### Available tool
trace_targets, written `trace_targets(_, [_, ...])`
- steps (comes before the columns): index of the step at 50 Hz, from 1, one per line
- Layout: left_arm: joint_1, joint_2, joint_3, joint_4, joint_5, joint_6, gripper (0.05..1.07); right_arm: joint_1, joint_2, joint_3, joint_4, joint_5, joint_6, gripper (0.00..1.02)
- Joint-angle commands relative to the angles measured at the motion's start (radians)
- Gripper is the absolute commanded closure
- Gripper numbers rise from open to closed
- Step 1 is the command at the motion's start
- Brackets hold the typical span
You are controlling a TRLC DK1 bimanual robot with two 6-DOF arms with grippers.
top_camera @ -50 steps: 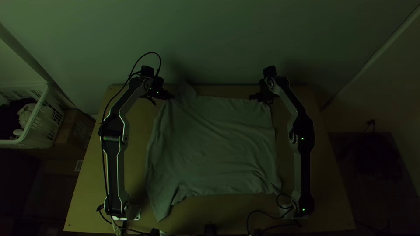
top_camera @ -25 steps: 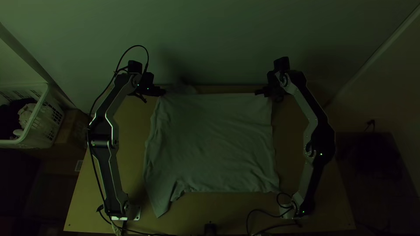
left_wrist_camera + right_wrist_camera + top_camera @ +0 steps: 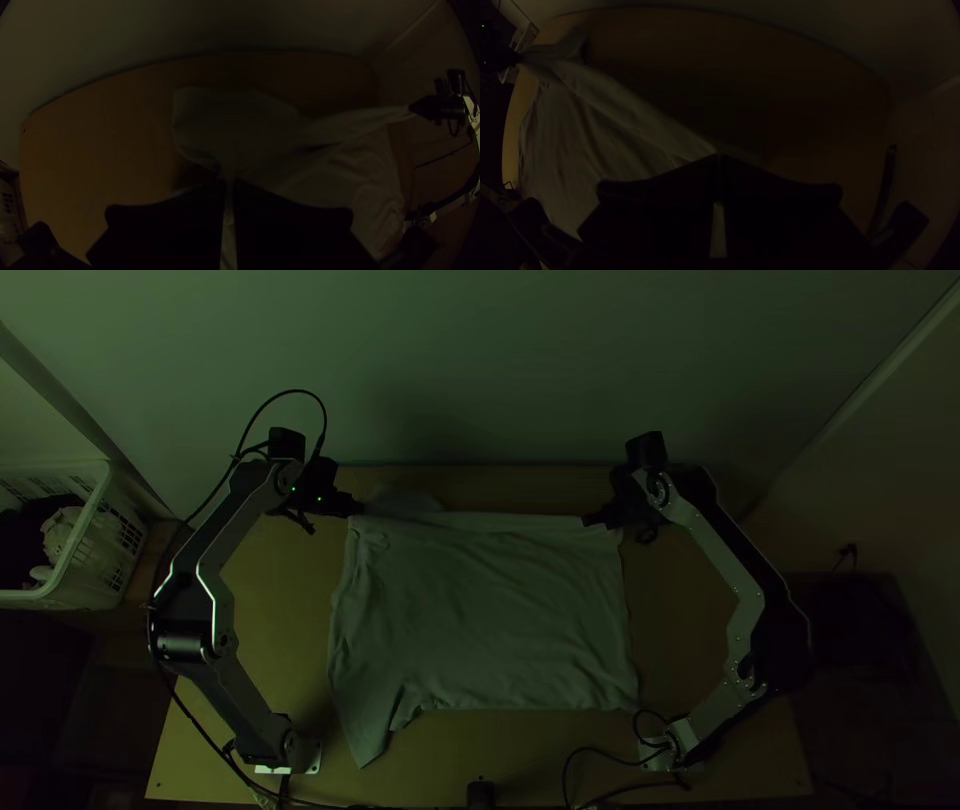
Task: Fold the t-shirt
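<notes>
So in the top view the t-shirt lay across the table, long axis side to side, a pointy flap aimed nearward. Farther up, the left gripper and right gripper pinched its far corners, fingers closed on cloth. Left wrist view had loose fabric beyond.

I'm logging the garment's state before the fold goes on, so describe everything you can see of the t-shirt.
The t-shirt is pale, plain, soft-looking cloth, spread broadly over the wooden table with shallow wrinkles. The left gripper and right gripper pinch it near its far corners, the far edge running nearly straight between them. A loose flap lies beyond the left gripper; a pointed, sleeve-like part reaches toward the table's near edge. The dimness hides finer detail.
</notes>
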Motion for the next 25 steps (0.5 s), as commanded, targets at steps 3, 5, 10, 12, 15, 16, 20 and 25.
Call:
trace_targets(3, [-0.002, -0.097, -0.124, -0.002, 0.007, 0.062, 1.04, 0.002, -0.108, -0.12, -0.004, -0.005, -0.005, 1.0])
trace_targets(5, [-0.001, -0.114, -0.144, -0.002, 0.007, 0.062, 1.04, 0.002, -0.131, -0.152, 0.001, -0.005, -0.006, 1.0])
trace_targets(10, [0.012, -0.159, -0.196, -0.004, 0.007, 0.073, 1.04, 0.008, -0.182, -0.223, 0.002, -0.005, -0.008, 1.0])
trace_targets(12, [0.015, -0.174, -0.221, -0.004, 0.007, 0.084, 1.04, 0.012, -0.197, -0.252, 0.002, -0.005, -0.009, 1.0])
trace_targets(15, [0.015, -0.205, -0.259, -0.004, 0.007, 0.107, 1.04, 0.023, -0.216, -0.298, 0.005, -0.007, -0.009, 1.0])
trace_targets(16, [0.015, -0.213, -0.271, -0.004, 0.007, 0.113, 1.04, 0.028, -0.22, -0.315, 0.007, -0.007, -0.008, 1.0])
trace_targets(20, [0.01, -0.248, -0.316, -0.004, 0.007, 0.117, 1.04, 0.048, -0.232, -0.394, 0.042, -0.005, -0.011, 1.0])
trace_targets(25, [-0.007, -0.289, -0.389, -0.004, 0.007, 0.13, 1.04, 0.054, -0.231, -0.474, 0.102, -0.005, -0.011, 1.0])
